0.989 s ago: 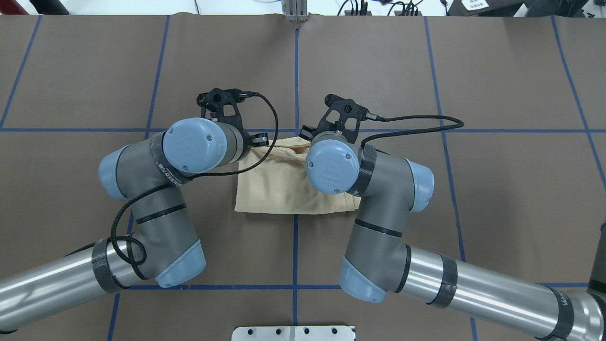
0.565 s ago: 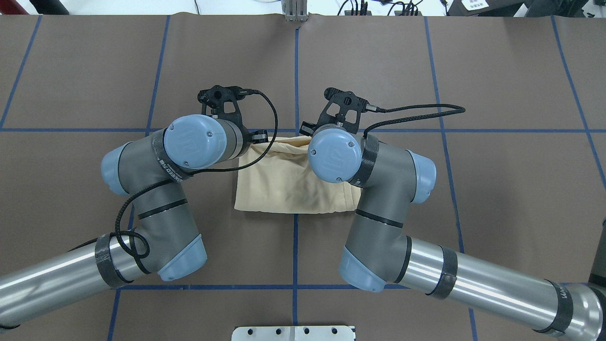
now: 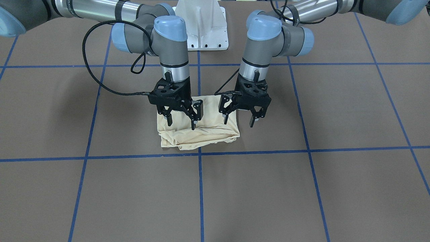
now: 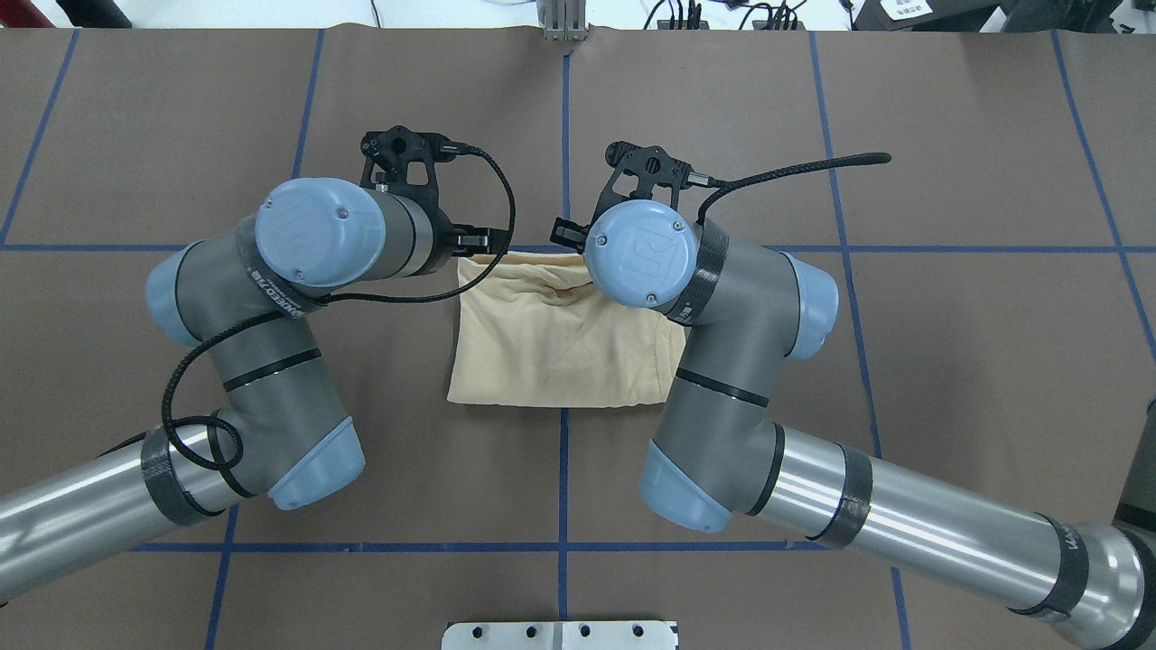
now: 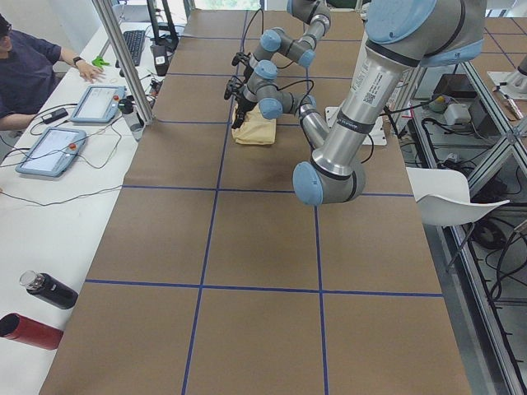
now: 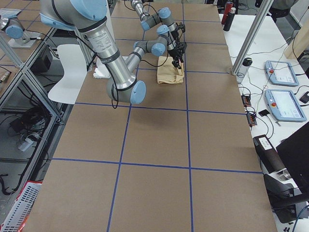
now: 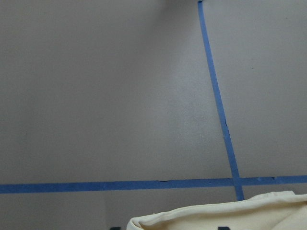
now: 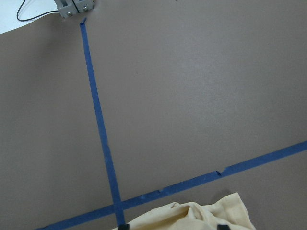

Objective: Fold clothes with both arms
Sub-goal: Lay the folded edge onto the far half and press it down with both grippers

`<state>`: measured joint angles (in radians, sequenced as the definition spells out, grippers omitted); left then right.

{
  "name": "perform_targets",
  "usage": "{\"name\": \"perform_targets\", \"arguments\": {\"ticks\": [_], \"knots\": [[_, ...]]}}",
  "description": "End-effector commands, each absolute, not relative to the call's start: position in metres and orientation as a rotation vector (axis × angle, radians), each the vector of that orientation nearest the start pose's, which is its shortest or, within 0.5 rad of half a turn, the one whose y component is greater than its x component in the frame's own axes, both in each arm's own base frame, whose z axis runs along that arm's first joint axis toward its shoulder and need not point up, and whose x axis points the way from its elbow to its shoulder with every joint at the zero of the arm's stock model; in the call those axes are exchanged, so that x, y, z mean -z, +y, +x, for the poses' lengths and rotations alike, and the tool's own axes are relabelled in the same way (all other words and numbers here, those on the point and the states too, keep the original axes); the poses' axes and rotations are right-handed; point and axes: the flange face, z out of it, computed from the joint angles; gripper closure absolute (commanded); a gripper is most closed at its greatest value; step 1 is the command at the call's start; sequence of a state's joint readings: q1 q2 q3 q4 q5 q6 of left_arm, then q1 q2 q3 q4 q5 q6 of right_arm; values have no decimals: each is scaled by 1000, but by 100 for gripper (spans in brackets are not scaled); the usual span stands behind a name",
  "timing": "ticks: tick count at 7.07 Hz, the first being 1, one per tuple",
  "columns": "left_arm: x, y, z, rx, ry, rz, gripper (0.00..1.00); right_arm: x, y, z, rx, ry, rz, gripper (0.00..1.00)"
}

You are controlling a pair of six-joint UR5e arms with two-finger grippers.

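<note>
The cream-yellow shirt lies folded into a small rectangle at the table's middle, also in the overhead view; its print is hidden. My left gripper hangs open over the shirt's edge on the front view's right, one finger past the cloth. My right gripper hangs open over the shirt's other half, fingertips well above the fabric. Neither holds anything. In the overhead view the wrists partly hide both grippers. Each wrist view shows only the shirt's far edge at the bottom.
Brown table cover with a blue tape grid. The white pedestal stands at the robot's side. Tablets and bottles sit on the white side bench, where an operator sits.
Both wrists have moved toward the far side and risen. The shirt's bunched far edge has been drawn out and now lies flatter, near the blue line.
</note>
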<state>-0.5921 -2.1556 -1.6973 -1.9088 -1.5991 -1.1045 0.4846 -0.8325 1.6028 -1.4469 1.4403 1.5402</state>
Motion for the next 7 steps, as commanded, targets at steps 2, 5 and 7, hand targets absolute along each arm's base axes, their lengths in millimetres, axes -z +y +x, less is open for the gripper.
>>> {"name": "perform_targets", "arguments": {"ticks": [2, 5, 7], "knots": [[-228, -482, 468, 68, 920, 519, 0, -211, -412, -610, -417, -780, 370, 86], [-227, -482, 465, 69, 924, 522, 0, -210, -440, -616, -456, -731, 455, 100], [-228, -476, 456, 67, 933, 525, 0, -221, -496, -642, -513, -734, 499, 100]]}}
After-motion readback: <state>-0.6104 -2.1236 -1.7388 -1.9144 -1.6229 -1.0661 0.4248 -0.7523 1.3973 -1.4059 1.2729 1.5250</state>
